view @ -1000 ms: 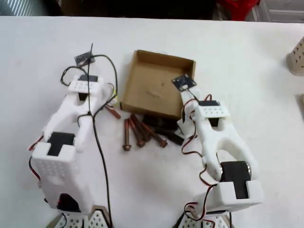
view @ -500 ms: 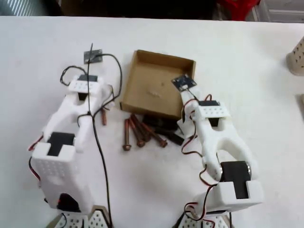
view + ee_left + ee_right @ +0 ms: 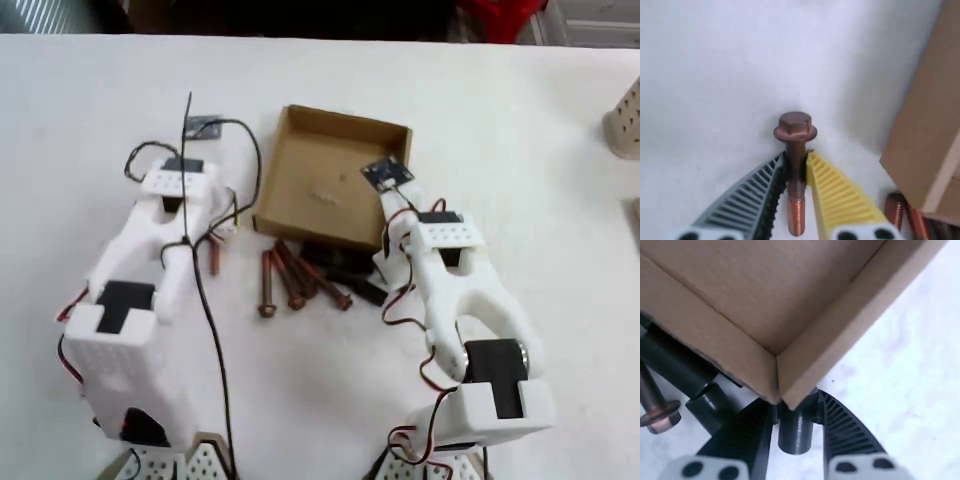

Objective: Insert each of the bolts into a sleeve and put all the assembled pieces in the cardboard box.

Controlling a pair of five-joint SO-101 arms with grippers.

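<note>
While both arms sit low over the white desk (image 3: 520,130), we've got the cardboard box (image 3: 320,170) lying between them on the far side, with no assembled piece in it that we can make out. Left arm first: our left claw (image 3: 796,157) is clamped on a copper bolt (image 3: 795,131), gripping the shank, with the hex head poking out past the tips and the threaded end pointing back toward the wrist. Over on the right, our right claw (image 3: 796,407) is pinched on a dark sleeve (image 3: 796,432), tucked right up against the box's near corner. Between the two claws lie the loose bolts (image 3: 290,275) and the spare sleeves (image 3: 345,270), just beside the box's near wall. So here's the crux: the held sleeve sits across that pile from the held bolt, off to the bolt's side rather than along its long axis. We reckon the bolt wants turning so its threads face the sleeve before the two can meet.
</note>
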